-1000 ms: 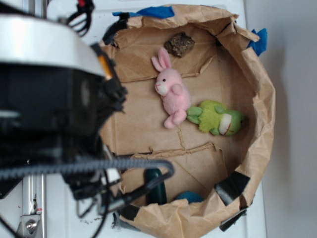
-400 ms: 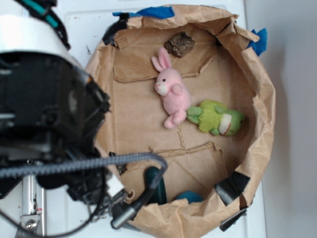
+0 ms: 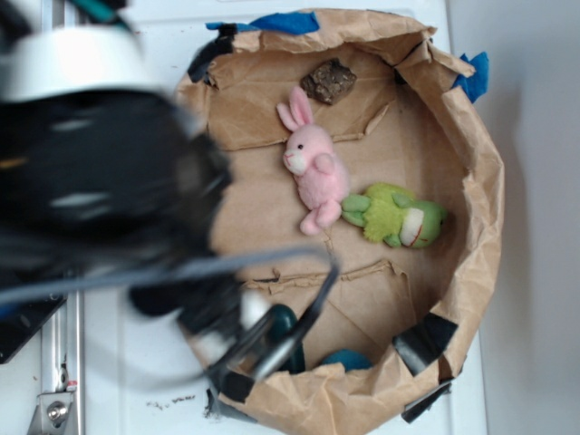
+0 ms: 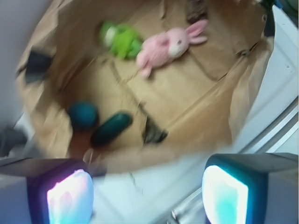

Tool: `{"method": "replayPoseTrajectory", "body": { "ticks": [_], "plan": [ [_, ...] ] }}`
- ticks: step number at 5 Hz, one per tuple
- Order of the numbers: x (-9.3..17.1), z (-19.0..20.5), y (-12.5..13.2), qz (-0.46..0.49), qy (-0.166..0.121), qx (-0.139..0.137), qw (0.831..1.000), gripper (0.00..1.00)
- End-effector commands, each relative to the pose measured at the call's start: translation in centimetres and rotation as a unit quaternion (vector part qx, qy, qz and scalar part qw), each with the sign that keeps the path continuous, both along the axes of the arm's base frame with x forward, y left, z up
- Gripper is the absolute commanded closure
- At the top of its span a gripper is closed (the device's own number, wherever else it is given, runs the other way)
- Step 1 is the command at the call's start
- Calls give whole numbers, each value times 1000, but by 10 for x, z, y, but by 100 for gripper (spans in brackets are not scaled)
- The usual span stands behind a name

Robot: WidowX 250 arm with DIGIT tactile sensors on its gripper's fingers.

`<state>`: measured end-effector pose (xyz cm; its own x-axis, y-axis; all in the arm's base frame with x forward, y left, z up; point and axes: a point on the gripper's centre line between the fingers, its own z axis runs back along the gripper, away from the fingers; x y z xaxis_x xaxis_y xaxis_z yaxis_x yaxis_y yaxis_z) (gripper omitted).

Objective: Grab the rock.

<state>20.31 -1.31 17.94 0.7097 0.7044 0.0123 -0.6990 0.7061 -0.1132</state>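
One rough, mottled brown-grey rock point(image 3: 329, 81) sits at the far end of the crumpled brown paper tub point(image 3: 480, 227), just past the ears of the pink plush bunny point(image 3: 313, 168). A green plush frog point(image 3: 396, 215) lies right beside the bunny. The smooth dark green oblong thing point(image 4: 111, 128) and round blue ball point(image 4: 83, 115) are down at the near wall. The pincer point(image 4: 147, 196) hangs wide, holding nothing, over the tub's near rim, well apart from the rock.

the arm point(image 3: 109, 199) is blurred; the rock point(image 4: 196, 9) cut off.
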Motion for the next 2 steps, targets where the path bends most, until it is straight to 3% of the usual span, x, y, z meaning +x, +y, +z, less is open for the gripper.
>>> {"method": "replayPoseTrajectory", "body": {
  "ticks": [1,2],
  "plan": [
    [38,-16,35,63,-18,16,998,0],
    [51,-29,50,82,-28,13,996,0]
  ]
}}
